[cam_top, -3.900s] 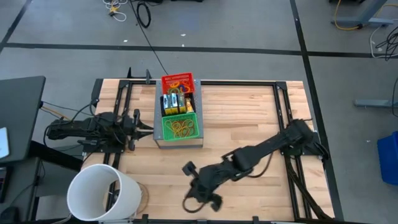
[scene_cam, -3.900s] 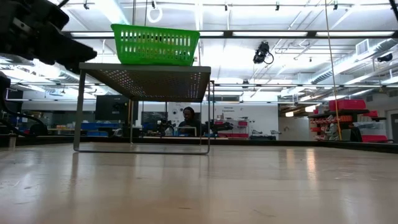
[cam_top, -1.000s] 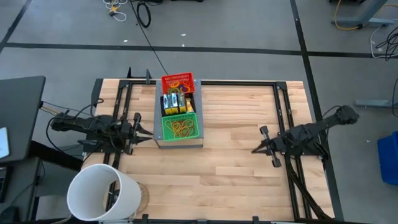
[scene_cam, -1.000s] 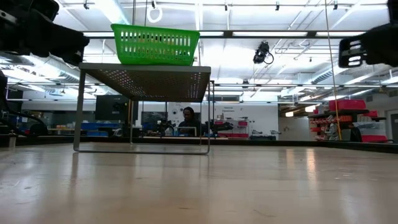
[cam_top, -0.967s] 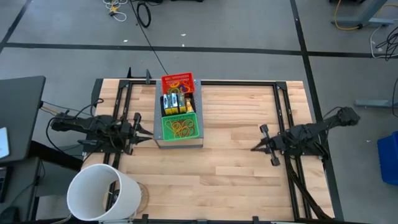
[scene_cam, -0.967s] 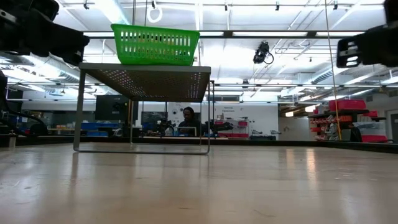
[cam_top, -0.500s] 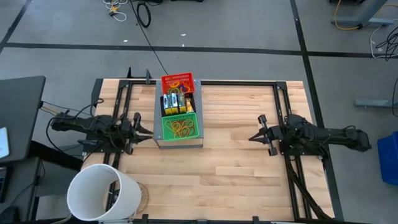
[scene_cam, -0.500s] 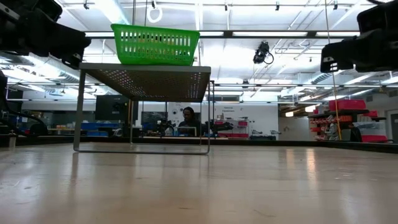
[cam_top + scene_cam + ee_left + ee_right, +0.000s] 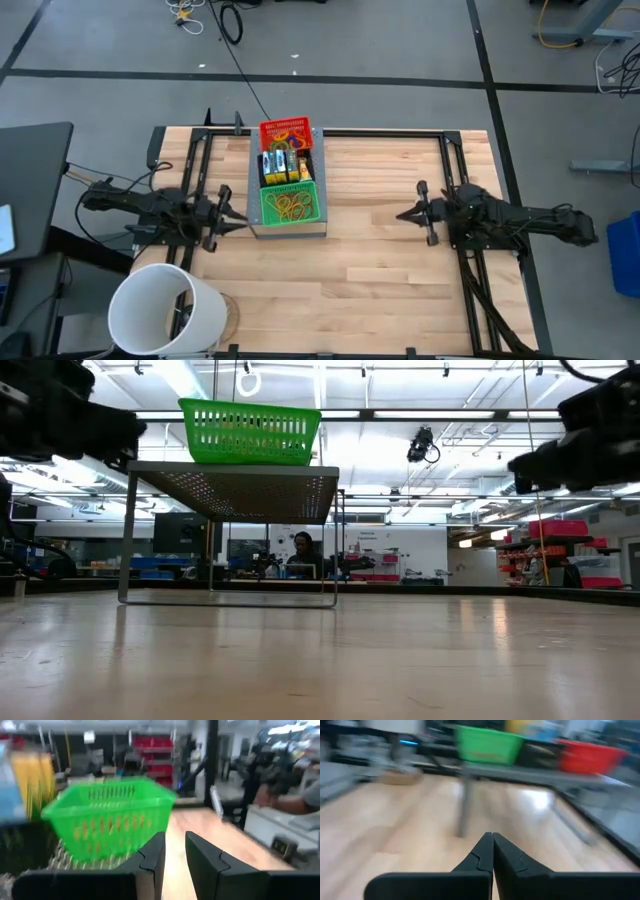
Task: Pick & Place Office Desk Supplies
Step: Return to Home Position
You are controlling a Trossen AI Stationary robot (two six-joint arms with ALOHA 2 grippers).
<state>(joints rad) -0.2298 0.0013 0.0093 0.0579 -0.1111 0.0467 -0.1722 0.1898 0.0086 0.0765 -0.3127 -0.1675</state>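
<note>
A green basket [image 9: 291,203] with rubber bands, a black tray of yellow-and-green boxes [image 9: 283,165] and a red basket [image 9: 286,131] with rubber bands stand in a row on a grey metal stand [image 9: 255,215]. My left gripper [image 9: 238,220] hovers just left of the green basket, open by a narrow gap [image 9: 174,851] and empty. The green basket takes up the left-middle part of its wrist view [image 9: 110,820]. My right gripper [image 9: 403,214] hovers over the table to the right of the stand, pointing at it, shut and empty [image 9: 493,840]. It sees the green basket [image 9: 487,744] and the red basket [image 9: 590,755] far off.
A large white bucket [image 9: 165,310] lies at the near left corner. Black rails [image 9: 455,170] frame the table's edges. In the low view the stand [image 9: 230,475] carries the green basket [image 9: 250,430] high above the bare wood. A person sits in the room behind.
My right arm has drawn back from reaching out over the table to a folded pose at the right edge. Its gripper has moved a long way toward the right edge and the far edge, and has come down.
</note>
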